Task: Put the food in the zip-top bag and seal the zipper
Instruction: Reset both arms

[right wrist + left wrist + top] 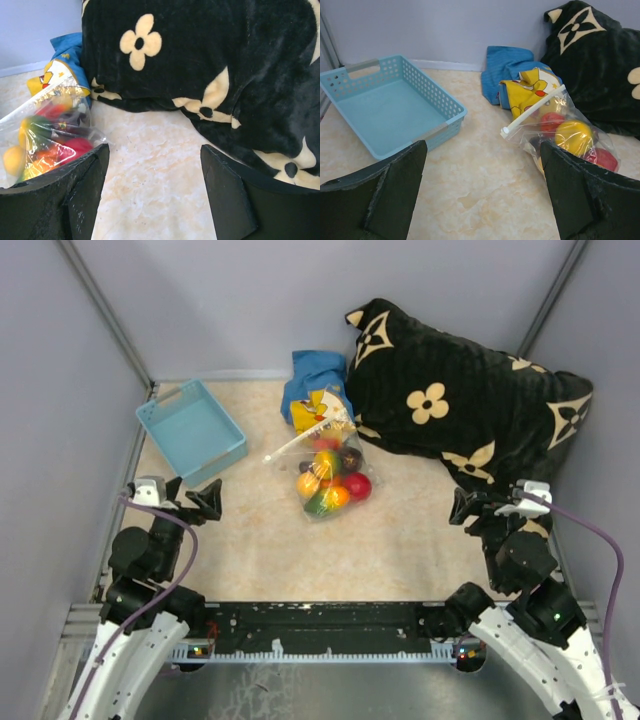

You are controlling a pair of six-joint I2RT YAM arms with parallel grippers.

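Both tools are released: the left tool point(190, 498) raised at left, the right tool point(480, 507) raised at right, both well apart from the zip-top bag point(332, 480) in the frame's middle. The food point(357, 486) already lies inside. The film is thin and the table point(260, 550) smooth, so I fear that pressing the zipper point(300, 440) (a stiff white strip) pushes the bag away, or that the round fruits roll to the mouth.

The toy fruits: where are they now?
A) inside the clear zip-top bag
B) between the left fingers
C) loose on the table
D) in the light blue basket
A: the toy fruits show bunched behind the plastic of the zip-top bag, apart from the basket.
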